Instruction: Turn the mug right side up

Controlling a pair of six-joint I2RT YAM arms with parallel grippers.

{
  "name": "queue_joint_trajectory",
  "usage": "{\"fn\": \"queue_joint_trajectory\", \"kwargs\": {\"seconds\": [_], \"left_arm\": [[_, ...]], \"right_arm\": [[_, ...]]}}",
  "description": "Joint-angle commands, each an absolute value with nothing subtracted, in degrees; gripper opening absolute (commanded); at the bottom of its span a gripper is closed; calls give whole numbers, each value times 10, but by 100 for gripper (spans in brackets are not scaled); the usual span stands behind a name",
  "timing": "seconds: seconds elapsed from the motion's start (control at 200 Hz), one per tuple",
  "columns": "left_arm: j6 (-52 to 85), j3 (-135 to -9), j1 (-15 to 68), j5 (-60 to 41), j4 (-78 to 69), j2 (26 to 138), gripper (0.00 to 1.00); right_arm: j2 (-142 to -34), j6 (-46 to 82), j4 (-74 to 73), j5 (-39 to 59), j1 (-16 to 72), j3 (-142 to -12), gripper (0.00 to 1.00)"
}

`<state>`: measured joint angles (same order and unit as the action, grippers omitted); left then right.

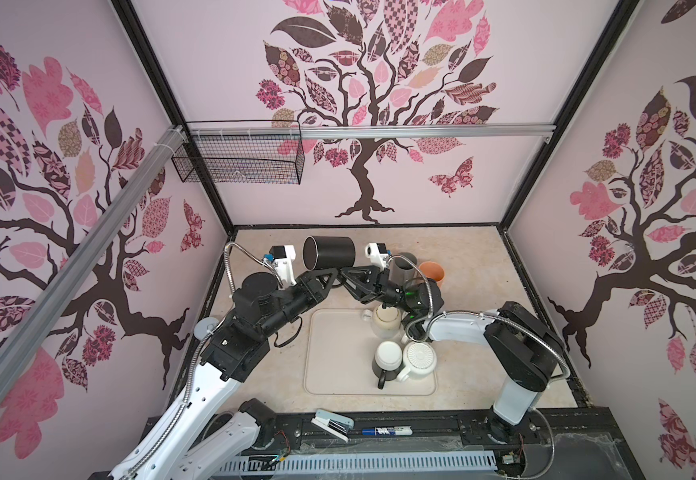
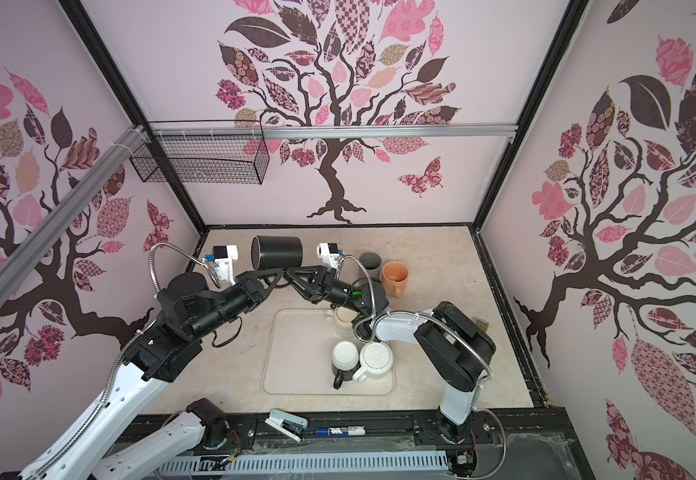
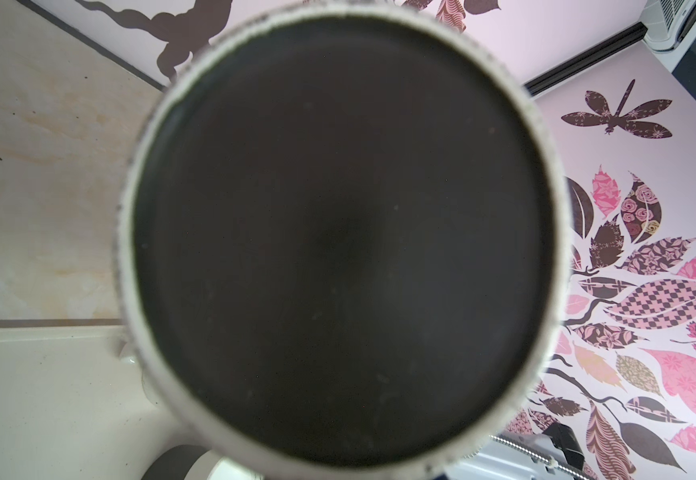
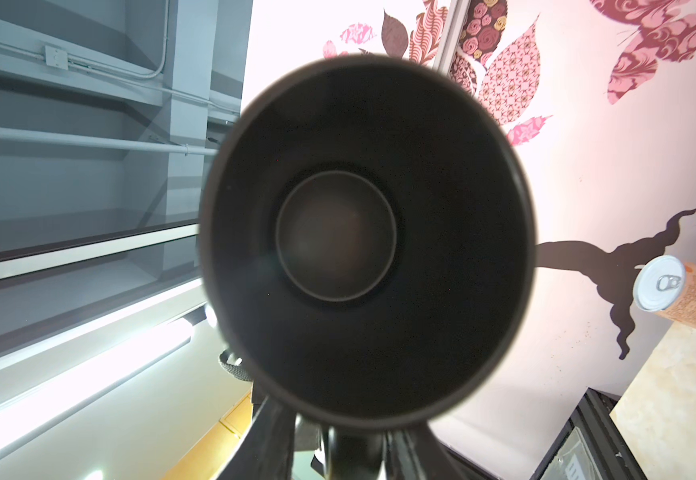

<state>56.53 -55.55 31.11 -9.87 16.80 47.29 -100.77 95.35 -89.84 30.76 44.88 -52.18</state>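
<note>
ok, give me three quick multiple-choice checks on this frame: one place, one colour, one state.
1. Where is the black mug? A on a shelf; B in the air, where the left gripper and right gripper meet; C inside a drawer.
2. Colour of the mug beside the grey cup? A orange; B blue; C green.
3. The black mug is: A upright; B mouth down; C on its side.

1 B, nothing sits under it in both top views.
2 A, plainly orange.
3 C, the wrist views face its base and its mouth.
</note>
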Motion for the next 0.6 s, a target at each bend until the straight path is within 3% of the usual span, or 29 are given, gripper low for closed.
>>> {"fn": "queue_joint_trajectory", "kwargs": {"seconds": [0.0,0.595], "left_arm": [[547,-544,305,-68,124,454,0],[552,-554,306,-130,94,494,0]], "right_arm": [[-976,972,-992,287,443,-519,37],[-1014,992,-991,313,454,-572,30]]}}
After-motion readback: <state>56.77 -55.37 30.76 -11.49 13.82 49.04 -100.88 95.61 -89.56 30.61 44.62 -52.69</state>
